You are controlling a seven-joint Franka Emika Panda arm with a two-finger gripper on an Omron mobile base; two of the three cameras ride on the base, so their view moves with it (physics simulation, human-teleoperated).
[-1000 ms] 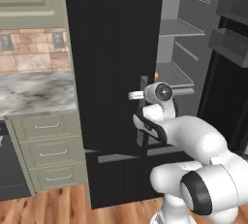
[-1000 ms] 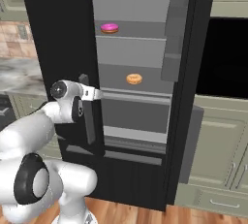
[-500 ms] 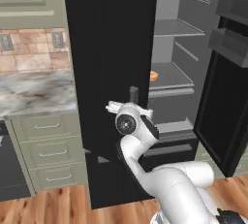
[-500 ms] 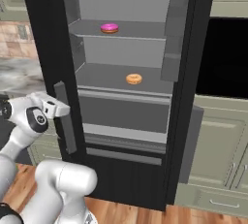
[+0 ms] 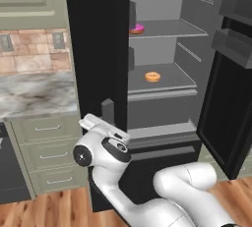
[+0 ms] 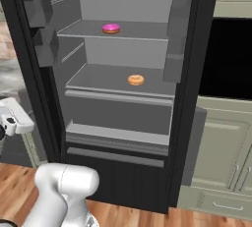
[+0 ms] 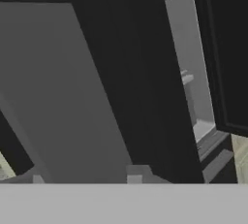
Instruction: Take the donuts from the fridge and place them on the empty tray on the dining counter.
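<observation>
The fridge [image 6: 123,93] stands open, the pink donut [image 6: 111,28] on its upper shelf at top centre and the orange donut [image 6: 136,79] on the shelf below. The tool [image 7: 87,182] sits low against the left door's grey handle [image 7: 72,102]; whether it is released or clenched I cannot tell. If it pulls away while gripping, the door could swing back into the reach path, and a hurried reach could knock a donut deeper.

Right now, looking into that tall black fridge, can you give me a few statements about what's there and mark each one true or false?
1. The tall black fridge stands open, its grey shelves in sight. True.
2. The pink-frosted ring donut lies on a higher shelf than the orange-tan glazed ring donut. True.
3. Both donuts share one shelf. False: they lie on separate shelves, one above the other.
4. The gripper holds the pink donut. False: both donuts lie alone on their shelves.
5. A dark wall oven sits to the right of the fridge in the right base view. True.
</observation>
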